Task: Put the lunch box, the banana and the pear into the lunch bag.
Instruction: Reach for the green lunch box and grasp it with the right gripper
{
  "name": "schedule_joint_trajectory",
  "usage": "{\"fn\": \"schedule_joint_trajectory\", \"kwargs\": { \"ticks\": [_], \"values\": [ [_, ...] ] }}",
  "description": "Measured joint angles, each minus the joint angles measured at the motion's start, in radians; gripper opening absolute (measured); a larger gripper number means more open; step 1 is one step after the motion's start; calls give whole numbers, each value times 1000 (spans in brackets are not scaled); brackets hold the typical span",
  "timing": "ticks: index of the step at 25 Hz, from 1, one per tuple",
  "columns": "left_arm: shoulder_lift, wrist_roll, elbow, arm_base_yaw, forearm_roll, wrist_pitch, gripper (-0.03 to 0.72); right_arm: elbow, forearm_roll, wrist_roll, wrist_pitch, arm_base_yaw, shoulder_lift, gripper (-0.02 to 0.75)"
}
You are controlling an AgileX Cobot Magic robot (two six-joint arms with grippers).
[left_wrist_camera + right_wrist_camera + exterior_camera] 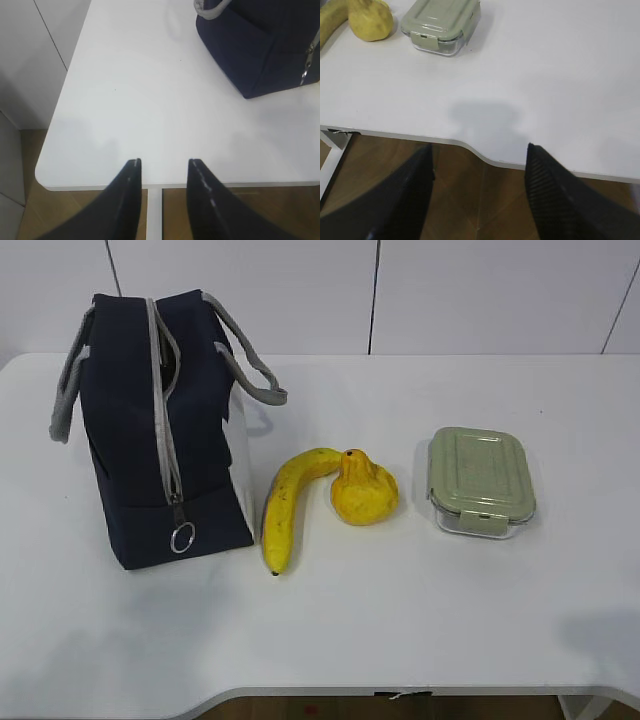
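**Bag, fruit and box lined up on the worktop, both hands empty**

Exterior view: the lunch bag [165, 430] stands upright at 9 o'clock on the white worktop [420, 620], its grey zipper [165, 420] running down the near face to a ring pull [182, 538], grey strap handles [245, 355] drooping to either side. Just beside its 3 o'clock side lies the banana [288, 505], dark tip toward 6 o'clock, its upper end curving over to touch the pear [364, 488]. The pear sits near the centre, neck tilted toward 11 o'clock. Apart from it, at 3 o'clock, the lunch box [480, 483] rests flat with its green lid clipped on. No arm shows in this view.

Left wrist view: the left hand [164, 170] hangs above the worktop's near edge at 6 o'clock, its two dark fingers [131, 172] parted with a moderate gap and nothing between them. The lunch bag's lower corner fills 1 o'clock, well apart from the hand.

Right wrist view: the right hand [479, 155] is spread wide and holds nothing, poised over the worktop's front edge with wooden floor [470, 200] below. The lunch box lies at 11 o'clock, the pear next to it at 10 o'clock, the banana's end at the frame's corner
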Motion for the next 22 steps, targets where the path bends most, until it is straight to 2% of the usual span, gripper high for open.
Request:
{"fn": "schedule_joint_trajectory", "kwargs": {
  "ticks": [17, 22],
  "values": [
    [0, 0, 0, 0, 0, 0, 237, 0, 20, 0, 0, 0, 0, 473],
    [0, 0, 0, 0, 0, 0, 237, -20, 25, 9, -95, 0, 26, 474]
  ]
}}
